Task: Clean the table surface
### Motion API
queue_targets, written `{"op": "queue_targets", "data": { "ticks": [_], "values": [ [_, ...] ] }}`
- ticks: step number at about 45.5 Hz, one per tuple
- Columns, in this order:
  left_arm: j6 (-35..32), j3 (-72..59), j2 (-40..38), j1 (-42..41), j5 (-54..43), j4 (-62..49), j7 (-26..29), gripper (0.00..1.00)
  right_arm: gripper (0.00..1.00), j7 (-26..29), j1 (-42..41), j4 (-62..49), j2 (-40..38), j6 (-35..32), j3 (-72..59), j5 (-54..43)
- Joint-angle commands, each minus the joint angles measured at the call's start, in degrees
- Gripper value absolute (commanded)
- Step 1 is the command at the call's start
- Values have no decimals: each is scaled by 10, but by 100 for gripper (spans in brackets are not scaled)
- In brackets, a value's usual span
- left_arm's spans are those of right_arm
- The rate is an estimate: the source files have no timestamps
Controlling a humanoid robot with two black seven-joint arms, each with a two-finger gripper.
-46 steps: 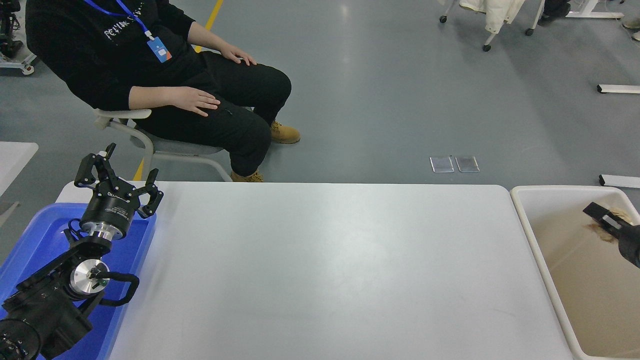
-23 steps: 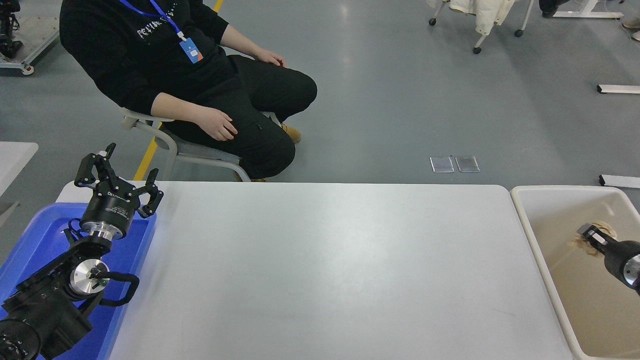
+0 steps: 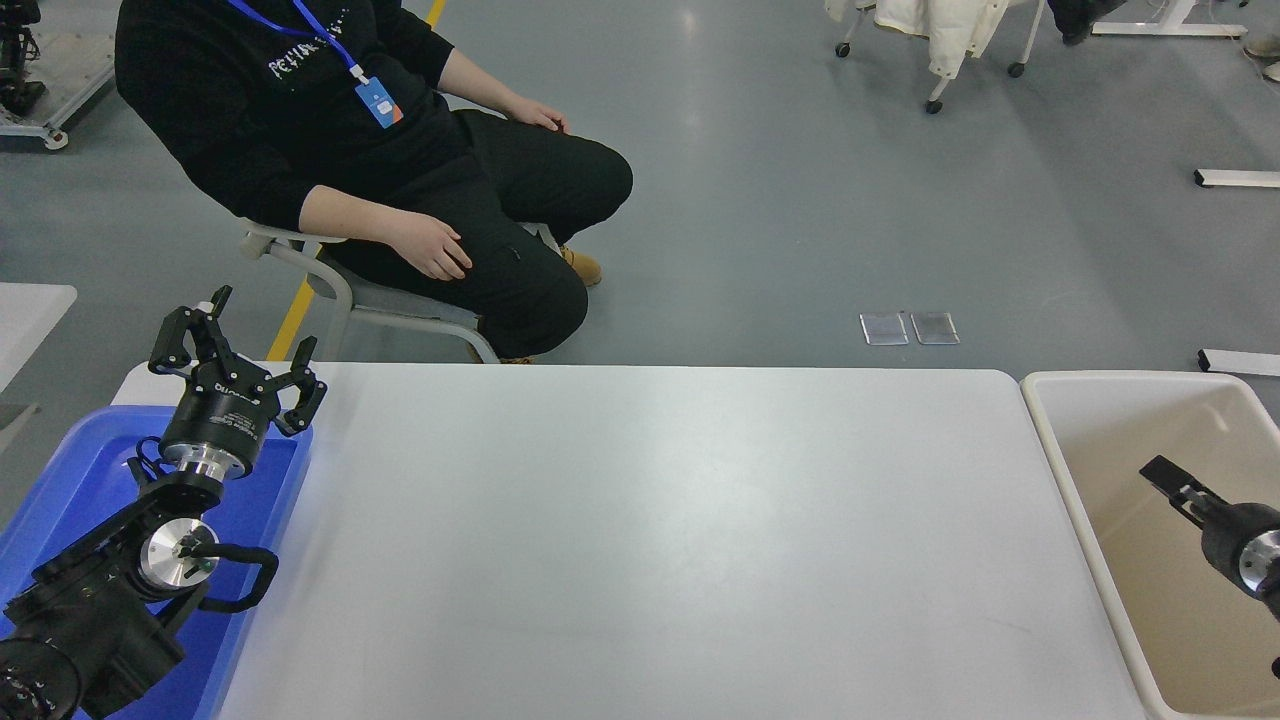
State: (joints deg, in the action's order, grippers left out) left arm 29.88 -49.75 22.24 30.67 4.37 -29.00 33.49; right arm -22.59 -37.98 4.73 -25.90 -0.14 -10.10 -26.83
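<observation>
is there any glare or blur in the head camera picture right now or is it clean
Head view: mostly sharp; a soft sheen of overhead light on the table surface and a brighter streak of glare on the grey floor. The right gripper over the beige tub looks slightly soft; the parked left gripper is crisp.

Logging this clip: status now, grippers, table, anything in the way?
Left gripper parked open over blue tray. Right gripper over beige tub, empty, open or closed unclear. Table surface bare, nothing in the way.
</observation>
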Motion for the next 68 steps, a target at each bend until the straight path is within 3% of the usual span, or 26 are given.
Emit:
{"op": "queue_targets", "data": {
  "ticks": [1, 17, 29, 43, 54, 68],
  "values": [
    [0, 0, 0, 0, 0, 0, 0, 100, 98, -2, -23, -4, -6, 2, 66, 31],
    [0, 0, 0, 0, -1, 0, 0, 100, 99, 6, -168, 5, -53, -6, 300, 84],
    [0, 0, 0, 0, 0, 0, 0, 100, 99, -4, -189, 107, -71, -5, 409, 84],
    [0, 0, 0, 0, 0, 0, 0, 100, 99, -5, -159, 236, -79, -6, 538, 84],
    [0, 0, 0, 0, 0, 0, 0, 100, 99, -8, -87, 326, -39, -7, 642, 75],
    [0, 0, 0, 0, 0, 0, 0, 100, 99, -89, 15, 330, 6, -9, 632, 73]
  ]
}}
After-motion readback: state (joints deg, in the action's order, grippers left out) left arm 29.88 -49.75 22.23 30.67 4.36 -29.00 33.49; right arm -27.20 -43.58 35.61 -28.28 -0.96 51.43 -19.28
